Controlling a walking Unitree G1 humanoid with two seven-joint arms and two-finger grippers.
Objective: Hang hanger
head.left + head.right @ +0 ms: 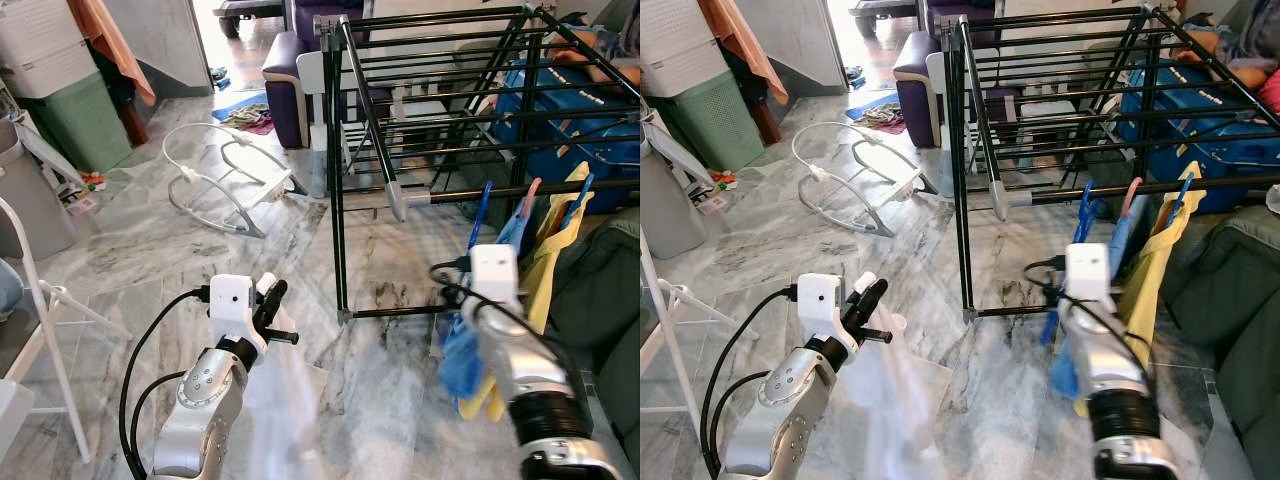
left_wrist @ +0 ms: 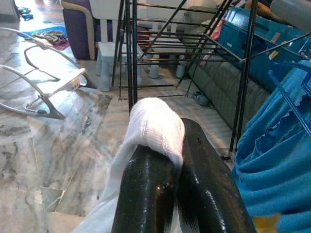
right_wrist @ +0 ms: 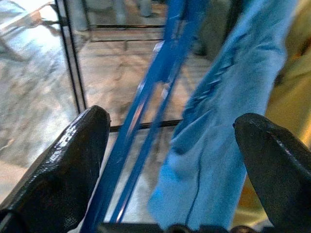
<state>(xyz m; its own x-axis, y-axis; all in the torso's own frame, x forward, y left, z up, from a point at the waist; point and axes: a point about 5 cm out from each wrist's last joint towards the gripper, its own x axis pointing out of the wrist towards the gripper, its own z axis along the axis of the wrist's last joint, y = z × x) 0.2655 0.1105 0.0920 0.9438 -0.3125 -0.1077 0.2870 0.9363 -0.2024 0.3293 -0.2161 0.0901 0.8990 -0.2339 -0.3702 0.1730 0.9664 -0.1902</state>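
Observation:
A black drying rack (image 1: 440, 110) stands ahead, with a low front rail (image 1: 520, 190). From that rail hang a blue hanger (image 1: 481, 215) carrying a blue garment (image 1: 462, 365), and beside it a yellow garment (image 1: 548, 255) on another hanger. My right gripper (image 3: 170, 131) is open just below the rail, and the blue hanger's arm (image 3: 146, 97) and the blue cloth (image 3: 218, 121) pass between its fingers. Lower left, over the floor, my left gripper (image 1: 272, 300) is shut on a white cloth (image 2: 153, 121) that drapes down beneath it.
A white baby bouncer frame (image 1: 225, 175) lies on the marble floor to the left of the rack. A white folding chair (image 1: 40, 330) is at the near left and a green hamper (image 1: 65, 115) at the far left. A grey couch (image 1: 600, 300) lines the right side.

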